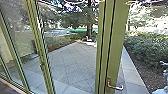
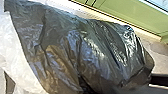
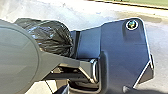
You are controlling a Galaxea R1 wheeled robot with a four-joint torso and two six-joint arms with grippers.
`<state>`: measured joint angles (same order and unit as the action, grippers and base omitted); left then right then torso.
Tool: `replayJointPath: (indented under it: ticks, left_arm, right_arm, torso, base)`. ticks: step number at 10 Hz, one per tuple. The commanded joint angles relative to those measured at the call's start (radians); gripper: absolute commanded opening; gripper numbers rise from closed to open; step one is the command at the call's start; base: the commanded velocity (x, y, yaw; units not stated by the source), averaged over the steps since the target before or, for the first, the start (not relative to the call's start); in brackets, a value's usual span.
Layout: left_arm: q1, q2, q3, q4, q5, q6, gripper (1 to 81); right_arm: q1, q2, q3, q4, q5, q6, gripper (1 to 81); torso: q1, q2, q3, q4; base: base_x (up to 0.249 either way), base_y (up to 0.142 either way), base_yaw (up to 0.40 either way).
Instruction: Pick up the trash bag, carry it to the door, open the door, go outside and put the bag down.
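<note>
"So where was the trash bag (image 2: 95, 55)?"

"Close up by the left gripper, black and creased, its long side slanting across in front of that wrist. Whether the gripper had hold of it, I couldn't tell."

"And the right gripper?"

"Farther from the bag, I'd say; the bag lay beyond the robot's own dark plate (image 3: 122, 55) on that side. I couldn't make out if that one was wide or narrow either."

"What about the green-framed door (image 1: 120, 37)?"

"Ahead of both, with the paved patio (image 1: 72, 65) past it. Its lever handle (image 1: 116, 87) sat toward the robot's right, the bar nearly level, so I judged the right arm the nearer for it and the left the nearer for the bag."

"Was it ajar?"

"Couldn't tell. That bulky bag looked likely to catch on the frame, though."
</note>
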<state>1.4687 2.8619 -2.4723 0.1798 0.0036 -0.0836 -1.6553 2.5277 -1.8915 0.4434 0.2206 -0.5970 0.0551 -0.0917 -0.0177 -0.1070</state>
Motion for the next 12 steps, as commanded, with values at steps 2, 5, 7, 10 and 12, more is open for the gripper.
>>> replayJointPath:
  ticks: [2,5,7,10,12]
  left_arm:
    - [-0.061,0.004,0.007,0.0,0.045,-0.002,1.0]
    - [-0.061,0.005,0.006,0.001,0.045,-0.002,1.0]
    - [-0.061,0.013,0.006,0.003,0.045,-0.002,1.0]
    - [-0.063,0.015,0.003,0.003,0.045,-0.001,1.0]
    - [-0.063,0.013,0.001,-0.002,0.045,-0.001,1.0]
  right_arm:
    - [0.024,-0.264,0.394,-0.015,0.013,-0.004,81.1]
    - [0.03,-0.379,0.56,-0.015,0.057,-0.007,81.1]
    - [0.034,-0.478,0.681,-0.014,0.098,-0.007,81.1]
    - [0.028,-0.588,0.828,0.031,0.174,-0.007,81.1]
    - [0.036,-0.657,0.913,0.031,0.198,-0.007,81.1]
  torso:
    - [0.0,0.0,0.0,0.0]
    - [0.0,0.0,0.0,0.0]
    - [0.0,0.0,0.0,0.0]
    - [0.0,0.0,0.0,0.0]
    - [0.0,0.0,0.0,0.0]
  base:
    - [0.0,0.0,0.0]
    - [0.0,0.0,0.0]
    - [0.0,0.0,0.0]
    - [0.0,0.0,0.0]
    - [0.0,0.0,0.0]
